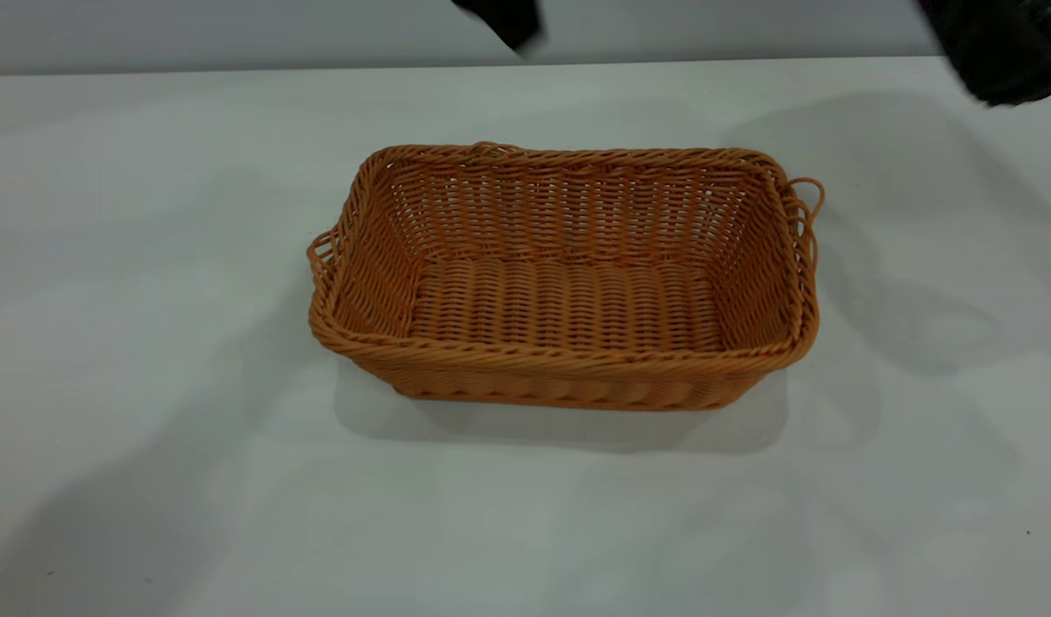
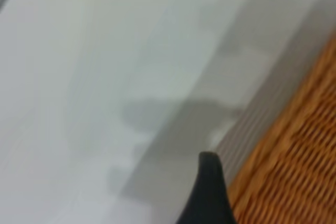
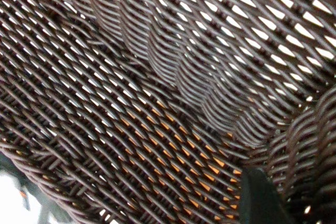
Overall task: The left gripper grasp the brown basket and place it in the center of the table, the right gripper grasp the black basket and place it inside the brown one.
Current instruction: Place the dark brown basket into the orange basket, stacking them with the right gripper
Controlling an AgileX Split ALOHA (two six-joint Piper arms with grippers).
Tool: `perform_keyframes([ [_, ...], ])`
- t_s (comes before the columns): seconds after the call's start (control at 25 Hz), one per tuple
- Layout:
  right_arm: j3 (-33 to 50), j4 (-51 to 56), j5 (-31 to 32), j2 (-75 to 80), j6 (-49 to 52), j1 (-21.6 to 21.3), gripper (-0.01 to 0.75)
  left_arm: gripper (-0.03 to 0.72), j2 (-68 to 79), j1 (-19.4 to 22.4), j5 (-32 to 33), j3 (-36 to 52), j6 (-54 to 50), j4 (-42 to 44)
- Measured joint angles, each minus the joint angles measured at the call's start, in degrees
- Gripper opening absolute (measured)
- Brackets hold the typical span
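The brown basket (image 1: 568,274) is sitting upright and empty near the middle of the worktop (image 1: 148,386), so the first half of the job is looking finished. The left claw (image 2: 208,192) is hanging just outside that basket's rim, with bare white surface under it; only one dark fingertip is showing in the left wrist view, nothing is lying between it and the wicker, and whether it is released or clenched I cannot tell.

The step in hand is the second one: carrying the black basket (image 3: 157,87) over. In the right wrist view its dark weave is filling the whole picture, with orange glinting through the gaps low down, which suggests the load is hanging somewhere above the brown one. In the exterior view a dark mass (image 1: 996,47) is poking in at the top right corner, well apart from the brown basket; it is too cropped to sort arm from wicker. One finger of the right claw (image 3: 262,198) is lying against the weave, and I am judging it to be grasping the black basket.

The next move is calling for squaring the two long sides, centring over the opening, then lowering evenly so the rims are not catching
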Motion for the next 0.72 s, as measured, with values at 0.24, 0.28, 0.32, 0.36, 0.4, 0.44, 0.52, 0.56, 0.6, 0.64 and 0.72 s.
perform_keyframes([
  [0.24, -6.28, -19.87, -0.67, -0.20, 17.06, 13.25, 0.205, 0.542, -2.70, 11.77, 5.25, 0.00, -8.18, 0.54],
  [0.28, -7.20, -22.34, -0.71, -0.20, 19.49, 15.22, 0.205, 0.542, -2.63, 13.76, 5.42, 0.00, -9.03, 0.67],
  [0.32, -8.11, -24.03, -0.71, -0.20, 21.53, 17.57, 0.205, 0.542, -2.57, 14.93, 5.57, 0.00, -9.59, 0.81],
  [0.36, -8.90, -25.85, -0.84, -0.20, 22.94, 19.92, 0.205, 0.542, -2.57, 16.09, 5.71, 0.00, -9.91, 0.86],
  [0.4, -9.90, -27.21, -1.13, -0.20, 24.24, 21.85, 0.205, 0.542, -2.57, 16.98, 5.82, 0.00, -10.07, 0.86],
  [0.44, -10.92, -28.05, -1.29, -0.20, 25.33, 24.07, 0.204, 0.542, -2.57, 17.52, 5.82, 0.00, -10.21, 0.86],
  [0.52, -13.13, -29.55, -1.19, 0.33, 27.01, 28.20, 0.205, 0.542, -2.57, 18.14, 5.82, 0.00, -10.34, 0.93],
  [0.56, -14.37, -30.23, -1.05, 0.70, 27.58, 29.77, 0.205, 0.542, -2.57, 18.21, 5.96, 0.00, -10.34, 0.93],
  [0.6, -15.62, -30.72, -0.74, 1.45, 27.78, 31.55, 0.205, 0.542, -2.57, 18.21, 6.04, 0.00, -10.28, 0.93],
  [0.64, -16.64, -31.58, -0.33, 2.36, 27.92, 33.25, 0.205, 0.542, -2.57, 18.21, 6.13, 0.00, -10.28, 0.93],
  [0.72, -18.87, -33.25, 0.71, 4.46, 27.94, 35.91, 0.205, 0.543, -2.57, 18.21, 6.17, 0.00, -10.23, 0.87],
])
